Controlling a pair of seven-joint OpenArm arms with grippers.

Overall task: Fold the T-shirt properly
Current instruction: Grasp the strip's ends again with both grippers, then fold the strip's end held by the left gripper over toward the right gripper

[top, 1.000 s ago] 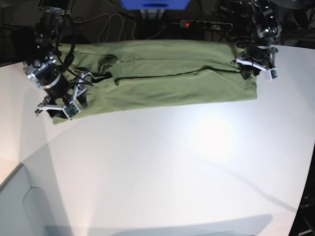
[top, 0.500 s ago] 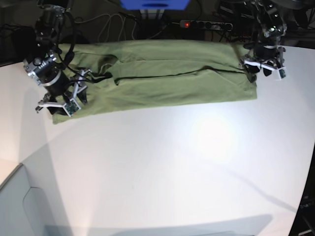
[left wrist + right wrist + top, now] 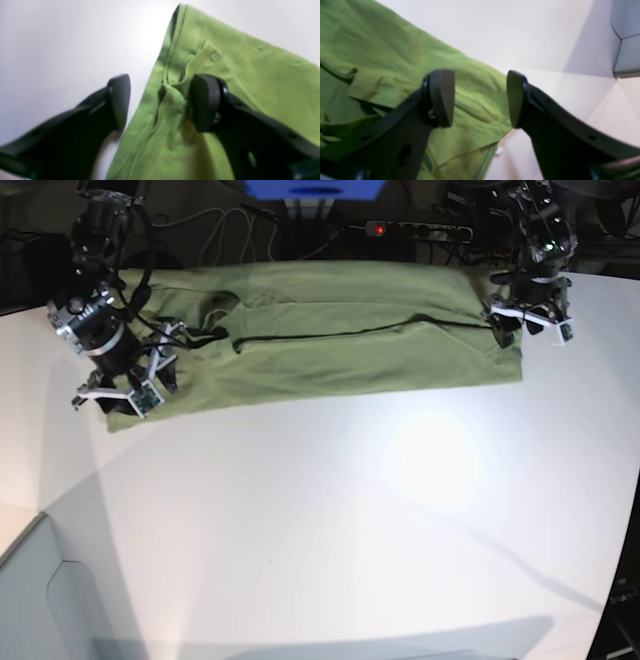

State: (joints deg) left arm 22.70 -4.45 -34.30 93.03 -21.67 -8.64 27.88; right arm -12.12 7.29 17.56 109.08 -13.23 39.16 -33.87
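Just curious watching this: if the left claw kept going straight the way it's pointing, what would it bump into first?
Most likely the T-shirt: the left gripper is open, straddling its hemmed edge, one finger over the table. Depth is hard to judge.

Both wrist views are soft with blur, so the stitching on the T-shirt (image 3: pixel 225 75) smears along its hem. The left gripper (image 3: pixel 160 102) has its arms cut off at the bottom edge, and one finger (image 3: pixel 205 102) covers part of the cloth fold beneath it. In the right wrist view the right gripper (image 3: pixel 480 98) hides a stretch of the shirt, and a small white speck (image 3: pixel 498 151) beside the hem is too small to tell.
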